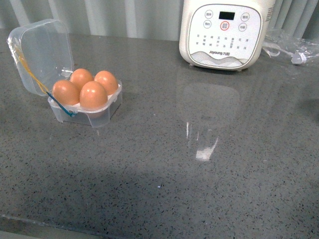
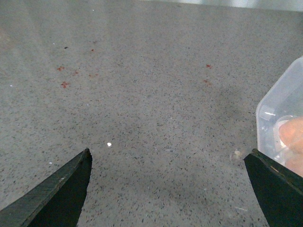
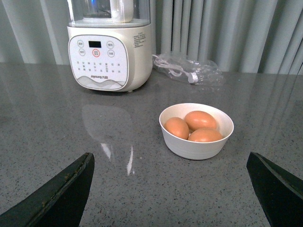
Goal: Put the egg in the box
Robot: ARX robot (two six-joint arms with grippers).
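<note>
Front view gives you the box (image 1: 101, 117) at the left of the grey countertop (image 1: 199, 189), its clear lid (image 1: 42, 52) tipped open and back, with a yellow band (image 1: 27, 67) and a blue band (image 1: 61, 104) along the hinge side. Four eggs (image 1: 93, 94) fill all four slots, standing on end. The white cooker (image 1: 222, 32) sits at the far edge, well apart from the box, with a crumpled plastic bag (image 1: 294, 47) beside it. Neither arm shows here. From the left wrist view, your left gripper (image 2: 169, 152) is spread wide over bare counter with nothing between its fingers; the box corner (image 2: 279, 101) lies just beside one finger, and the pale orange blur inside is probably an egg. Your right gripper (image 3: 170, 155) is likewise wide and empty, facing a white bowl (image 3: 196, 149) holding three eggs (image 3: 200, 119).
</note>
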